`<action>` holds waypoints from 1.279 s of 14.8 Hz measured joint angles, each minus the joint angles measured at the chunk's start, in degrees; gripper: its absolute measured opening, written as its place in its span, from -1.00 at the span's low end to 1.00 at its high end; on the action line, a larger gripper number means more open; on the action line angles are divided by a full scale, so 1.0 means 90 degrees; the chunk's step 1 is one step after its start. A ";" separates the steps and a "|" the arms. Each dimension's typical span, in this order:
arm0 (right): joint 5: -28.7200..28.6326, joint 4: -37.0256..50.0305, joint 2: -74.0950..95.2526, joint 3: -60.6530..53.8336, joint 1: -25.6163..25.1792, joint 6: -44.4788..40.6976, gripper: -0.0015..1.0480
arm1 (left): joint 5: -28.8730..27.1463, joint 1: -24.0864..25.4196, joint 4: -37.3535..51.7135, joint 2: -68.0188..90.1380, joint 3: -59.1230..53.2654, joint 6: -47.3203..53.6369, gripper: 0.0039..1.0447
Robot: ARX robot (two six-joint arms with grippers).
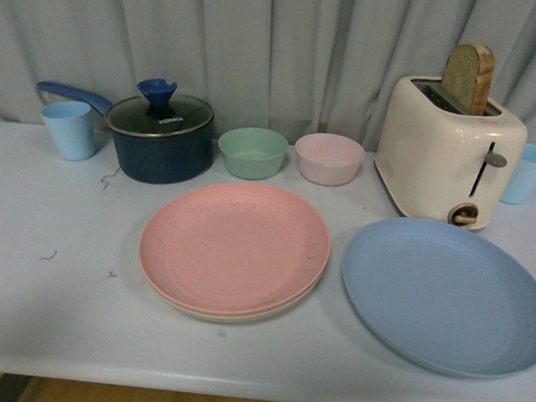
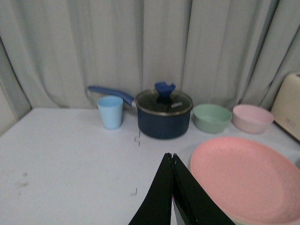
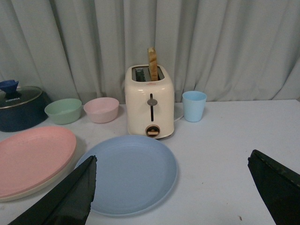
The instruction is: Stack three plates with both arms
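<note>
The pink plate (image 1: 234, 245) lies on top of the beige plate (image 1: 232, 314), whose rim shows under its front edge, at the middle of the white table. The blue plate (image 1: 447, 294) lies alone to their right. No arm shows in the front view. In the left wrist view my left gripper (image 2: 171, 155) is shut and empty, above the table just left of the pink plate (image 2: 243, 178). In the right wrist view my right gripper (image 3: 172, 161) is open wide and empty, with the blue plate (image 3: 129, 172) by one finger and the pink plate (image 3: 33, 157) beyond it.
At the back stand a light blue cup (image 1: 70, 128), a dark blue lidded pot (image 1: 159, 135), a green bowl (image 1: 252, 152), a pink bowl (image 1: 329, 157), a cream toaster (image 1: 448, 157) with a bread slice, and another blue cup (image 1: 528, 173). A grey curtain hangs behind.
</note>
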 joint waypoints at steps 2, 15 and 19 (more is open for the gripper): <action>0.0000 -0.0002 0.0000 0.0000 0.0000 0.0000 0.87 | 0.0007 -0.0002 -0.0607 -0.0408 -0.0100 0.0000 -0.97; 0.0000 -0.0002 0.0000 0.0000 0.0000 0.0000 0.87 | 0.0005 0.0000 -0.3104 -0.3167 -0.0104 0.0000 -0.97; 0.0000 -0.0002 0.0000 0.0000 0.0000 0.0000 0.87 | 0.0005 0.0000 -0.3568 -0.3592 -0.0104 0.0000 -0.97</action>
